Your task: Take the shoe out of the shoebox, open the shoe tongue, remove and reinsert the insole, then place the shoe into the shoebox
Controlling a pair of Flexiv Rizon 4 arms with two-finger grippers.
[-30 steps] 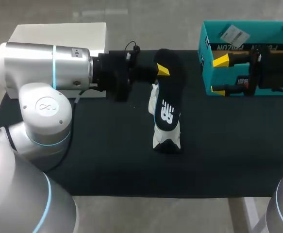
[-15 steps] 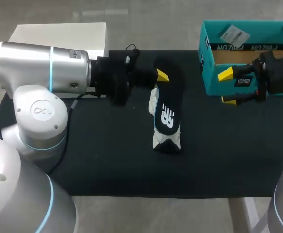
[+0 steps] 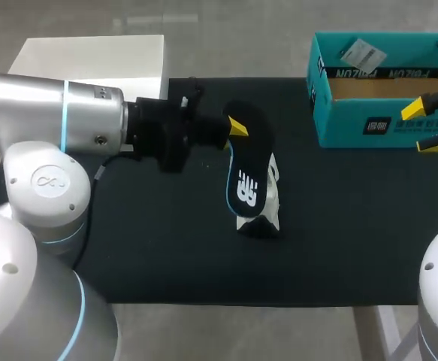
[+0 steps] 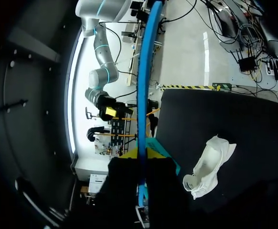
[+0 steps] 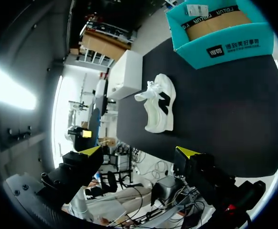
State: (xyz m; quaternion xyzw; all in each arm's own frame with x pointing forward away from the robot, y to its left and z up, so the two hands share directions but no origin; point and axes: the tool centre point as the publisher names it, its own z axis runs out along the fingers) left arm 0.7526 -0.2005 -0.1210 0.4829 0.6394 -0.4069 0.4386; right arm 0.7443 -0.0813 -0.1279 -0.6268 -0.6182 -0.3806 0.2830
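Head view shows your left gripper (image 3: 235,128) near the middle of the black-covered desk (image 3: 166,248). It is squeezed tight on one end of a thin black insole with a blue rim and white letters (image 3: 246,177). From the gripper the insole points to 6 o'clock. The white sports shoe with a dark toe (image 3: 273,197) lies on the desk at the insole's 3 o'clock side, partly hidden by it. You cannot tell if the two touch. The open teal cardboard shoebox (image 3: 331,113) stands at 1 o'clock on the desk, well apart from the shoe. Your right gripper (image 3: 427,128) hangs at 3 o'clock, in front of the shoebox's near wall. Its yellow tips are spread wide with nothing between them. A plain white box (image 3: 91,56) sits at 10 o'clock.

Left wrist view shows the insole (image 4: 141,95) edge-on, a thin blue line running straight out between the two dark fingers. The shoe (image 4: 208,164) lies on the desk beside the gripper.

Right wrist view shows the right gripper (image 5: 139,151) wide open. The shoe (image 5: 160,107) is ahead of it, and the shoebox (image 5: 191,45) is at the upper right.
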